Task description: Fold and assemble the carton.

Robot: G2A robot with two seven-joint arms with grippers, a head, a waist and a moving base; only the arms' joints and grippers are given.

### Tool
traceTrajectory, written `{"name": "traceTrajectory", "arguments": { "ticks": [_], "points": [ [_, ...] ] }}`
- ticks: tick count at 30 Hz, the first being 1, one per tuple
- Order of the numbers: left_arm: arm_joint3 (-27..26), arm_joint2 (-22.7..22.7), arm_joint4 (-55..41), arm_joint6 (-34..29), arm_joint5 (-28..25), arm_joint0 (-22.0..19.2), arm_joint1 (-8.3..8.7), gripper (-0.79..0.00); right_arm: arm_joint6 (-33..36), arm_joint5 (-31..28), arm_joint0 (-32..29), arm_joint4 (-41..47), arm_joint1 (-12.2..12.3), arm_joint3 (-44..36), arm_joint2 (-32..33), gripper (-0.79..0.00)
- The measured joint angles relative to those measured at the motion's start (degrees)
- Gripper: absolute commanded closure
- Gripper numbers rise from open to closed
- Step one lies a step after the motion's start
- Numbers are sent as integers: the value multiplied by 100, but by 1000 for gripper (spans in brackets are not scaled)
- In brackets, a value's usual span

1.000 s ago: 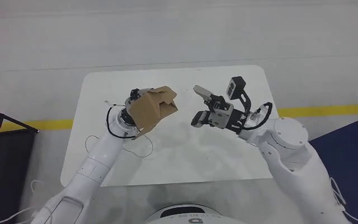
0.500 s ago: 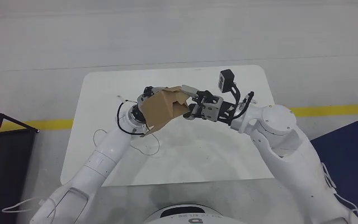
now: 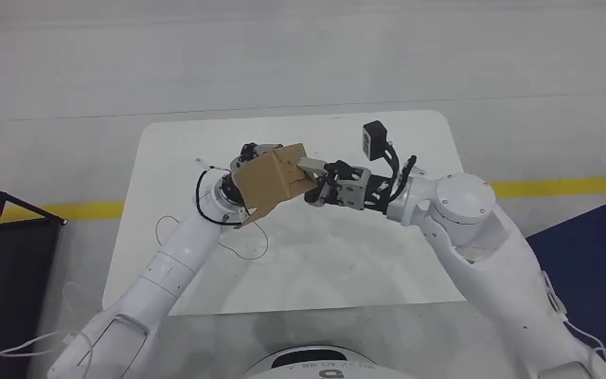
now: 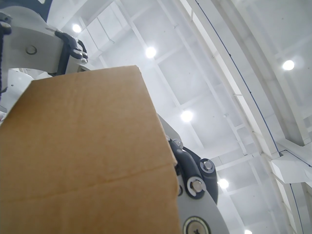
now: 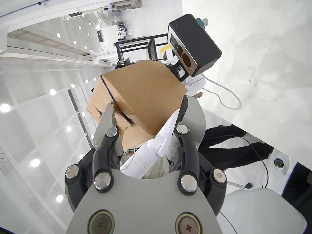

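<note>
Carton of brown corrugated cardboard (image 3: 270,178), top view: aloft over the white table (image 3: 379,275), gripped by the left claw (image 3: 239,175); its long axis runs toward the right claw (image 3: 312,182), which touches its flapped end. Left wrist view: a carton wall hides the grip. Right wrist view: right claw spread wide, carton corner between the fingers (image 5: 108,118); flap seam gapes unevenly.

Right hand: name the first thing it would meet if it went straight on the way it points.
The carton. The right hand points at its flapped end, held up by the left hand; the open fingers flank that end, so contact looks close, though depth is unclear.
</note>
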Motion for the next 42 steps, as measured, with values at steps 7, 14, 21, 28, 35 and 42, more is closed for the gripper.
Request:
{"name": "traceTrajectory", "arguments": {
  "ticks": [7,14,21,28,35,42],
  "points": [
    [-16,93,32,1,1,-48,9,0,30,63,35,-79,-7,-44,-114,-446],
    [-18,136,20,-50,-50,-49,26,0,56,108,29,-138,-8,-75,-184,-351],
    [-86,163,7,-105,-106,23,48,0,35,-19,-185,-147,28,-186,35,-489],
    [-171,188,38,-158,-159,55,77,0,47,-157,-541,-109,85,-426,410,-523],
    [-192,147,79,-227,-228,56,125,0,67,-333,-1059,3,160,-747,1048,-523],
    [-26,21,685,-131,-138,-105,234,0,64,-598,-1621,183,213,-973,1734,-533]
  ]
}}
